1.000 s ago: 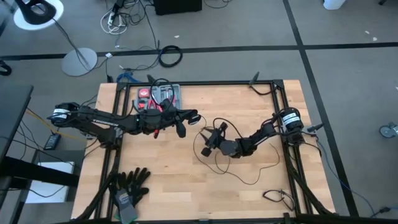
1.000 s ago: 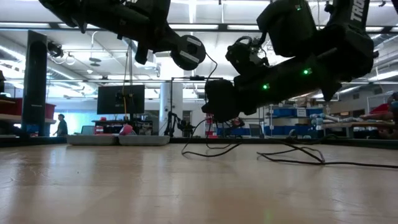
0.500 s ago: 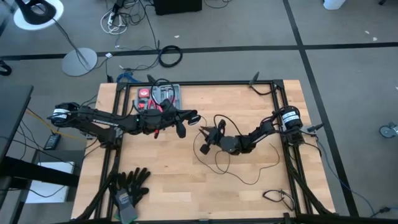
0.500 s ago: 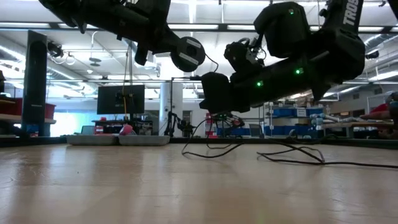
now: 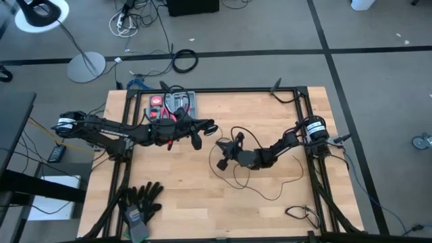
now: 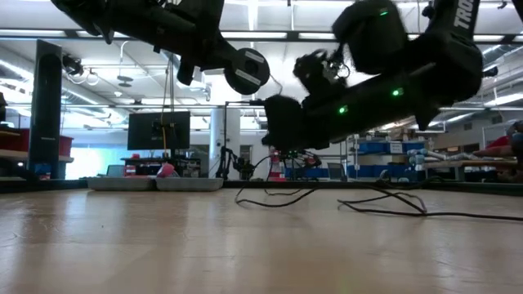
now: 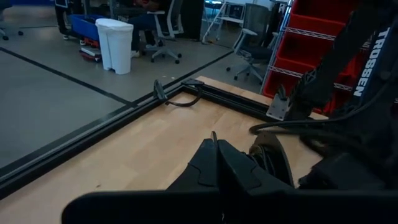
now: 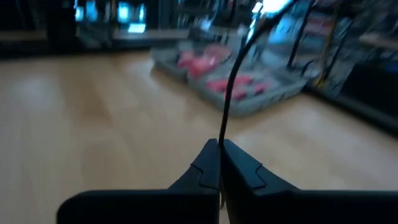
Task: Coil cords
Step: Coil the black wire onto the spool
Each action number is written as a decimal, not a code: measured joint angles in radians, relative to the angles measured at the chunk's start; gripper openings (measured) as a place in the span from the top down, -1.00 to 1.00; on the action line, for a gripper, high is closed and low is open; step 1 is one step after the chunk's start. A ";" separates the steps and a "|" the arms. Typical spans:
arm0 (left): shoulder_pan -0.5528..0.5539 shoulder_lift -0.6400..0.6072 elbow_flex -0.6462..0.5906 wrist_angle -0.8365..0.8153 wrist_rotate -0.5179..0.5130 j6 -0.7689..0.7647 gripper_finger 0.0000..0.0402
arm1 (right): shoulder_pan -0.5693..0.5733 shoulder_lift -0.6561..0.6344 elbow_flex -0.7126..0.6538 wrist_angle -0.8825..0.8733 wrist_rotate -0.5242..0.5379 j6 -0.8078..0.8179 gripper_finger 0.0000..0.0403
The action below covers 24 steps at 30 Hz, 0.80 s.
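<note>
- The cords (image 5: 260,177) lie in loose loops on the table (image 5: 202,196), spread from its middle toward the right edge, with one strand rising to the puck (image 6: 247,70) held up by the left arm.
- The step in hand looks like gathering: the right gripper (image 8: 219,163) is pinched shut on a strand of the cords, near the table's middle.
- The left gripper (image 7: 214,158) is also shut, hovering toward the far edge; I can't tell exactly how it holds the puck.
- Next move likely calls for drawing the pinched strand round into 1 loop without snagging.
- Both arms reach in above the table, nearly level, from the 2 side edges.
</note>
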 joint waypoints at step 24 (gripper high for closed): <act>0.001 0.155 0.000 -0.082 -0.091 -0.120 1.00 | -0.067 0.000 0.350 -0.589 -0.309 -0.050 1.00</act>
